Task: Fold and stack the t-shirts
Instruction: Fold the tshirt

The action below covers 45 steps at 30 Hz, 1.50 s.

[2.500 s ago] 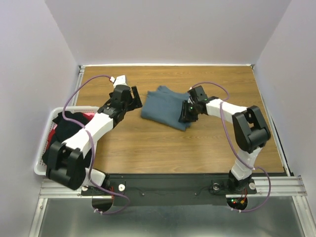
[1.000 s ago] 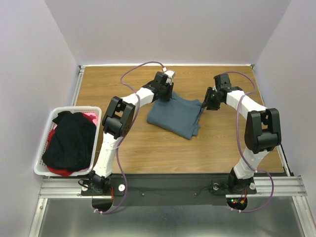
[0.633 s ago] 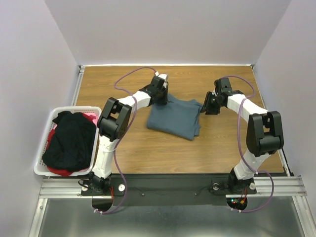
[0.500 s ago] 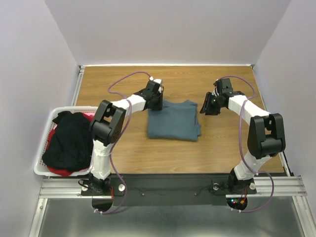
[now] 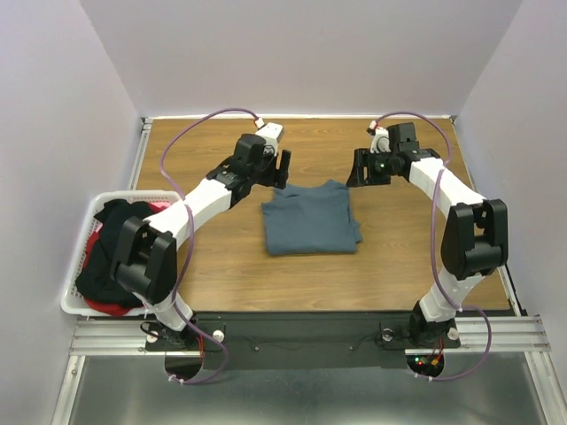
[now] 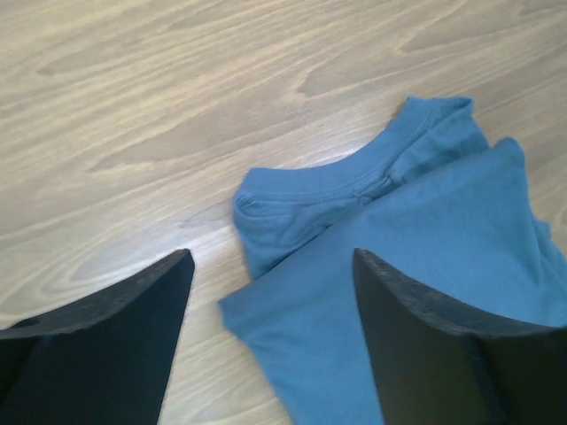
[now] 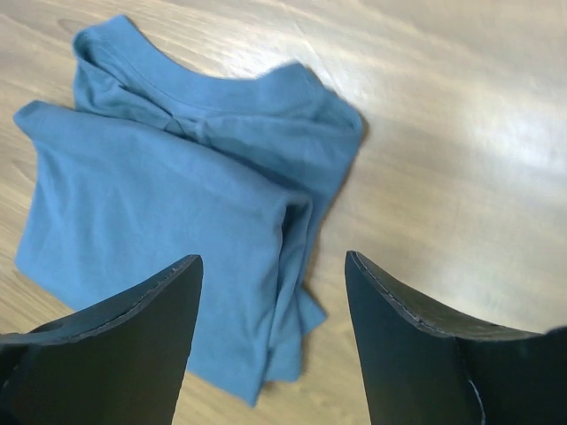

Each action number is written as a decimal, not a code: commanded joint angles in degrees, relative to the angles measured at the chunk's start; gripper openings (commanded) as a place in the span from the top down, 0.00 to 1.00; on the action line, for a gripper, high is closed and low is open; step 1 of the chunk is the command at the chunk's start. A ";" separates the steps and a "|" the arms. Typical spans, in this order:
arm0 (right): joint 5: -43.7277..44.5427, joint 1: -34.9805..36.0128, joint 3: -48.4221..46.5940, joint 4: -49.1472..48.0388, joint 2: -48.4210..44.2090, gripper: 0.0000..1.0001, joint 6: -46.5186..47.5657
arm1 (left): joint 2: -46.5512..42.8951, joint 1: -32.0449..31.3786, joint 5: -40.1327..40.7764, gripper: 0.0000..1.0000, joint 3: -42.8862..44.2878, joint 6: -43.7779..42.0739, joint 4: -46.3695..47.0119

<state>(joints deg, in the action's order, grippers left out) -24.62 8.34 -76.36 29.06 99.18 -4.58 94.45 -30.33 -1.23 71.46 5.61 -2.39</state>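
Black left fingers (image 6: 106, 354) and right fingers (image 7: 416, 345) stand spread, grasping nothing, just beyond the far edge of the folded blue-grey t-shirt (image 5: 310, 219) flat on the counter (image 5: 416, 257); a black t-shirt (image 5: 128, 252) fills the white basket (image 5: 133, 195) at left.

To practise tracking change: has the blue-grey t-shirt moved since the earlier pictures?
Yes. The blue-grey t-shirt has turned: earlier skewed, it now lies square with the table's far edge.

Jaws of left gripper (image 6: 270, 258) seen spread wide, nothing clamped between them. Folded blue-grey t-shirt (image 6: 425, 239) laid flat on the wooden desk (image 6: 159, 106), collar towards frame top, near corner framed between the jaws, no contact seen
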 commanded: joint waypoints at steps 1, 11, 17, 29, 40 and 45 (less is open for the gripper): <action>-5.08 0.54 -3.36 -0.94 3.03 0.29 8.35 | -1.91 1.84 -4.88 0.14 -6.06 -8.67 3.71; -9.83 1.15 -7.84 0.91 10.95 0.31 15.21 | 0.64 6.15 -12.03 0.11 -9.06 -16.06 3.71; -12.37 1.85 -10.65 1.00 14.28 0.35 16.09 | 4.40 8.18 -18.96 0.18 -9.06 -18.34 3.02; -14.84 2.65 -11.36 2.23 17.81 0.51 17.06 | 10.57 8.35 -20.21 0.32 -5.46 -19.41 0.02; -14.84 2.56 -10.39 2.67 17.28 0.73 17.15 | 11.71 8.35 -25.04 0.43 -4.40 -19.93 -0.33; -15.02 2.65 -10.39 2.85 16.75 0.80 16.88 | 12.24 8.35 -25.92 0.62 -3.79 -19.84 -0.59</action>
<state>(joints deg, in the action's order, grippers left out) -38.28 10.59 -86.52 31.62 116.73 11.84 106.87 -21.78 -24.51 65.52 -13.30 -2.81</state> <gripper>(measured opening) 0.221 0.472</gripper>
